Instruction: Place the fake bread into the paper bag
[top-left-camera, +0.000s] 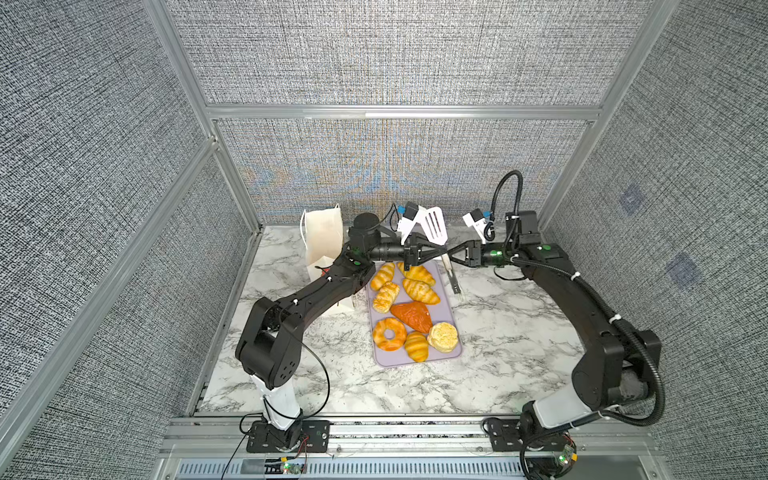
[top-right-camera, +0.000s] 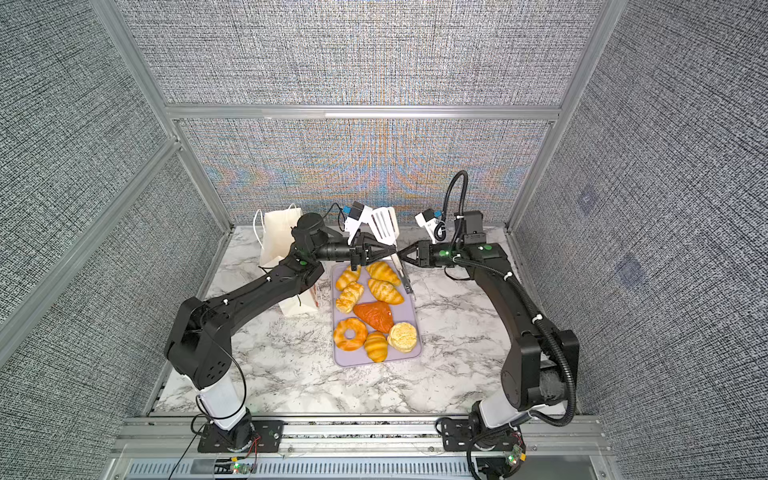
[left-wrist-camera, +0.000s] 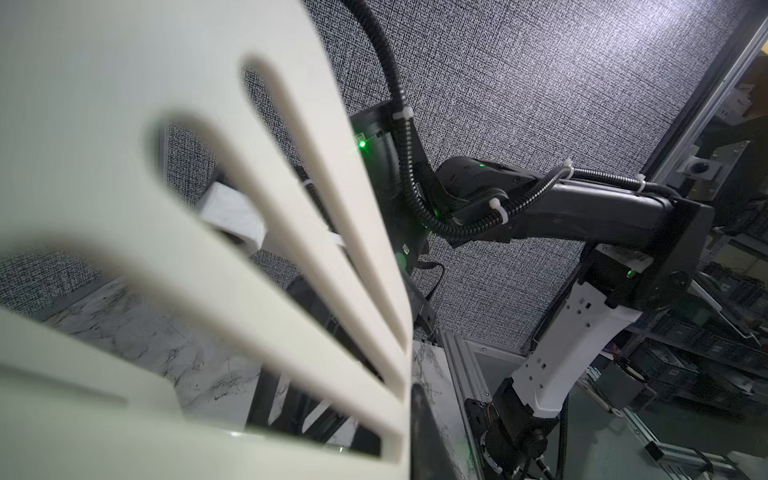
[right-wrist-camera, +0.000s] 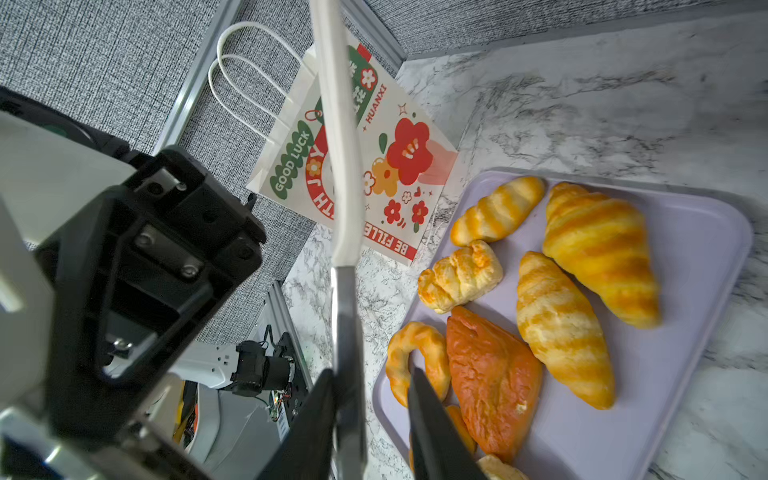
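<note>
Grey woven fabric panels set in an aluminium frame close the left, far and right sides. The worktop is white marble-patterned with grey veins, evenly lit.

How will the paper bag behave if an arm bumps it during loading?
Standing tall and narrow, the paper bag probably tips easily. Its thin paper walls likely buckle if squeezed. Likely light, it may slide on the smooth table.

A robotics lab cell: aluminium framing holds grey fabric panels (cluttered equipment shelves beyond).
</note>
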